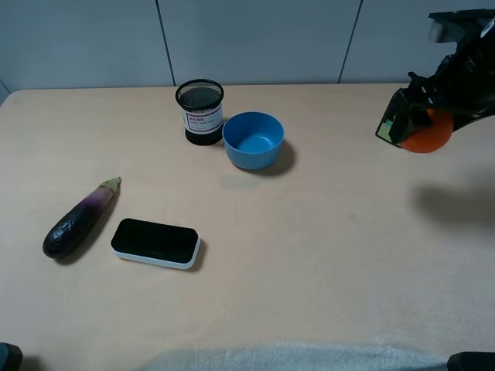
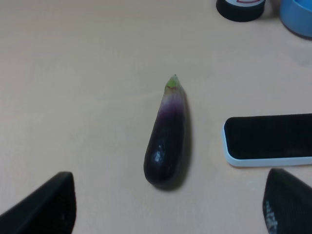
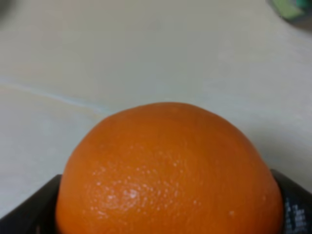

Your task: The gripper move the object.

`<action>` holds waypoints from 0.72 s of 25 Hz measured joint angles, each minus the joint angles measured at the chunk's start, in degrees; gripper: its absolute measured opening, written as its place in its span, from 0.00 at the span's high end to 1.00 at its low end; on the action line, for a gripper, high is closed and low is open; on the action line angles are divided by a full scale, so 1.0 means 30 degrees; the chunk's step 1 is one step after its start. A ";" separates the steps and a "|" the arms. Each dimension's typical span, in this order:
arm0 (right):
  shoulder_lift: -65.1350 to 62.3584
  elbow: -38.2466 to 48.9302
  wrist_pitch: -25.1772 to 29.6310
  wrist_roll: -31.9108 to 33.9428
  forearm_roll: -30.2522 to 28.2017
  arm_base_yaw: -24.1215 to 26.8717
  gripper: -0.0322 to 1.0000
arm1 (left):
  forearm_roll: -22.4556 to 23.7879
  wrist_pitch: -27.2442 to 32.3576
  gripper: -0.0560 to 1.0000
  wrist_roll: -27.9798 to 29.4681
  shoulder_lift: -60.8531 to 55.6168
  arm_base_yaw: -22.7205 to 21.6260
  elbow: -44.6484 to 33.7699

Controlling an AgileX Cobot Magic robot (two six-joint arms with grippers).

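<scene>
The object, a round bright orange mandarin [image 1: 427,135], hangs above the table at the far right, with my right gripper [image 1: 421,124] shut on it. In the right wrist view the mandarin [image 3: 168,175] fills the picture between the two black fingers [image 3: 29,214]. A shadow falls on the table below it. My left gripper [image 2: 168,207] is open high over the table's left part, with nothing between its fingers [image 2: 46,204], near the eggplant [image 2: 166,136].
A purple eggplant [image 1: 80,218] lies at the left, a black device with a white rim [image 1: 155,243] beside it. A blue bowl [image 1: 253,140] and a black mesh cup [image 1: 200,112] stand at the back middle. The table's far edge meets a grey wall.
</scene>
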State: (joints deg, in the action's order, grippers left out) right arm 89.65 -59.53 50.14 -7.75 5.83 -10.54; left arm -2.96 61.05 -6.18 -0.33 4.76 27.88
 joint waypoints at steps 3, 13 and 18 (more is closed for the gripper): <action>0.0000 0.0000 -0.0021 0.0000 0.0020 -0.1290 0.43 | 0.0000 0.0000 0.21 0.0000 0.0000 0.0000 0.0000; 0.0000 0.0000 -0.0389 0.0292 0.0655 -0.5617 0.43 | 0.0000 0.0000 0.21 0.0000 0.0000 0.0000 0.0000; 0.0000 0.0000 -0.0499 0.0292 0.1221 -0.7872 0.43 | 0.0000 0.0000 0.21 0.0000 0.0000 0.0000 0.0000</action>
State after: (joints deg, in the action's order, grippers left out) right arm 89.65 -59.53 48.64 -6.88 9.49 -34.15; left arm -2.96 61.05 -6.18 -0.33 4.76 27.88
